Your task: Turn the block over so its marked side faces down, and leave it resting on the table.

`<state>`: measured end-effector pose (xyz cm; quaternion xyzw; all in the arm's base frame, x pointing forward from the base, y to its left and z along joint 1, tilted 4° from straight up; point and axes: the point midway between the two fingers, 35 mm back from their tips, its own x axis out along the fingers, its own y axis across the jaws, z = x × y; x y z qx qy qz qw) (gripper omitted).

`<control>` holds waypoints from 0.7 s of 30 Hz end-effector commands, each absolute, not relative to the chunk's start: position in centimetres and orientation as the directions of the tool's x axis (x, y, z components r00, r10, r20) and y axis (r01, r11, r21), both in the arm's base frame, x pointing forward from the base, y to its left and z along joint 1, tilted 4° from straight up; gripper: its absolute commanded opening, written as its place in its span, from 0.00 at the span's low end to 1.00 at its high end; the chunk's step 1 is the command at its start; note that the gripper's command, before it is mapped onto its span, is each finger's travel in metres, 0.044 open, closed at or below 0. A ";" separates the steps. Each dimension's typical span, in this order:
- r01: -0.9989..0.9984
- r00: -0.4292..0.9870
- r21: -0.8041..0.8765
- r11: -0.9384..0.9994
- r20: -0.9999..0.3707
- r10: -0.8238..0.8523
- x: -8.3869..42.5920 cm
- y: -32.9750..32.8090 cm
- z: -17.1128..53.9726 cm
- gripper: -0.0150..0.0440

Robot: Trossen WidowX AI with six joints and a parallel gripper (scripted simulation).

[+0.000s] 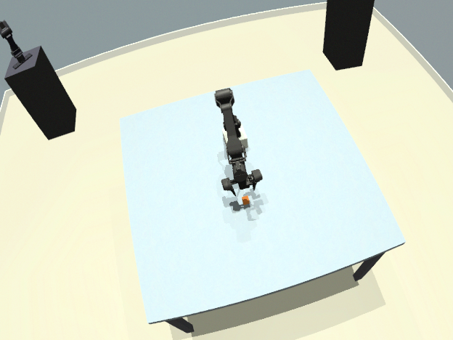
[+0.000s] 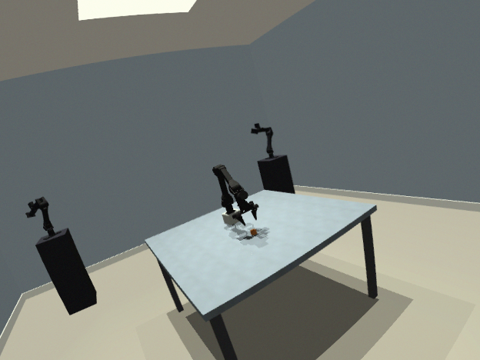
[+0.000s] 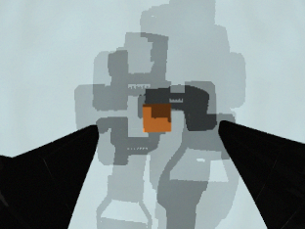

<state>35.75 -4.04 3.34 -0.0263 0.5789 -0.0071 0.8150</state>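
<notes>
A small orange block (image 1: pixel 245 200) (image 2: pixel 253 231) (image 3: pixel 156 117) rests on the pale blue table (image 1: pixel 311 182) (image 2: pixel 310 217) (image 3: pixel 39 49). In the wrist view its top face is plain orange, with a dark brown patch at the upper edge that looks like shadow. No black mark can be made out on the faces in view; the underside and the far sides are hidden. My gripper (image 1: pixel 245 192) (image 2: pixel 250 221) is wide open and empty. It points down above the block, which shows between the two fingertips in the wrist view, touching neither.
The arm's white base block (image 1: pixel 244 140) (image 2: pixel 229 218) stands on the table behind the gripper. Shadows of the arm lie around the block. Black pedestals (image 1: pixel 43 94) (image 2: pixel 65 267) with other arms stand on the floor, away from the table.
</notes>
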 end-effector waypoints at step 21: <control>-0.016 0.004 -0.063 0.998 -0.998 -0.063 37.3 -4.1 1.4 1.00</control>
